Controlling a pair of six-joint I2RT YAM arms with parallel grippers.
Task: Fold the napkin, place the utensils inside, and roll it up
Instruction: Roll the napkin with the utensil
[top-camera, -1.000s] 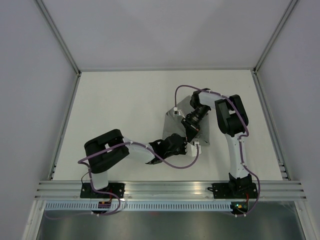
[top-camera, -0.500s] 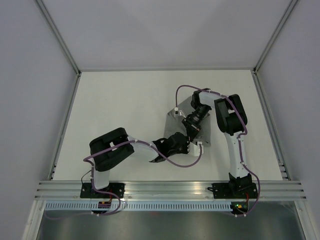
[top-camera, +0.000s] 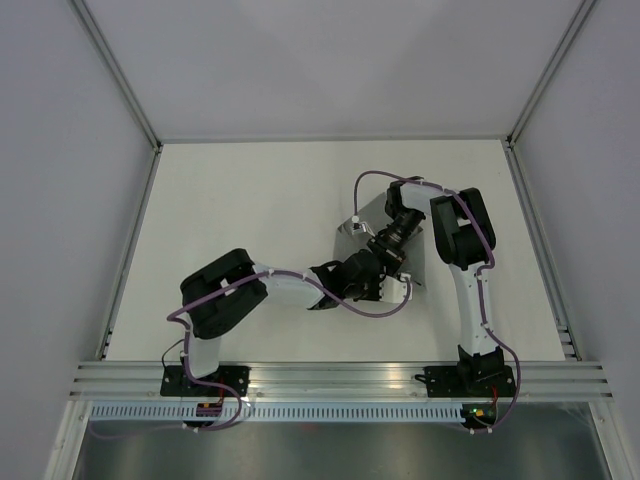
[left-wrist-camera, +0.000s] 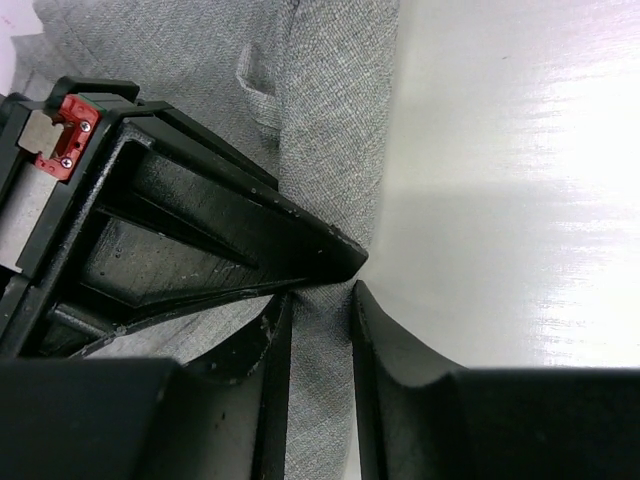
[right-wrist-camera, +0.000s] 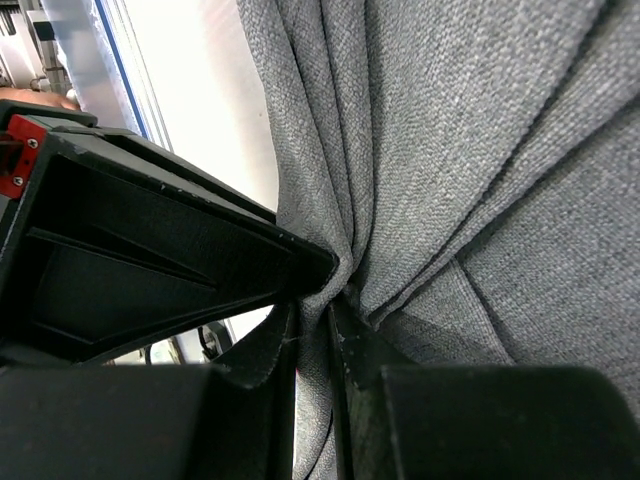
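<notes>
top external view: the plain matte mid-grey fabric napkin (top-camera: 364, 214) is seen right of the frame's centre on the white table (top-camera: 240, 210), largely covered by the two wrists that meet over it. the left gripper (top-camera: 388, 288) is set at the cloth's lower edge and the right gripper (top-camera: 386, 262) just above it, the two close together. in the left wrist view the left gripper (left-wrist-camera: 322, 300) is closed on a narrow fold of the napkin (left-wrist-camera: 330, 110), which runs down from the upper centre of the frame and is pinched between the black fingers (left-wrist-camera: 390, 345); bare table (left-wrist-camera: 510, 200) fills the right side. in the right wrist view the right gripper (right-wrist-camera: 315, 300) is clamped on bunched pleats of the napkin (right-wrist-camera: 480, 140), which are gathered to the pinch point at lower centre and fan out towards the upper right.
</notes>
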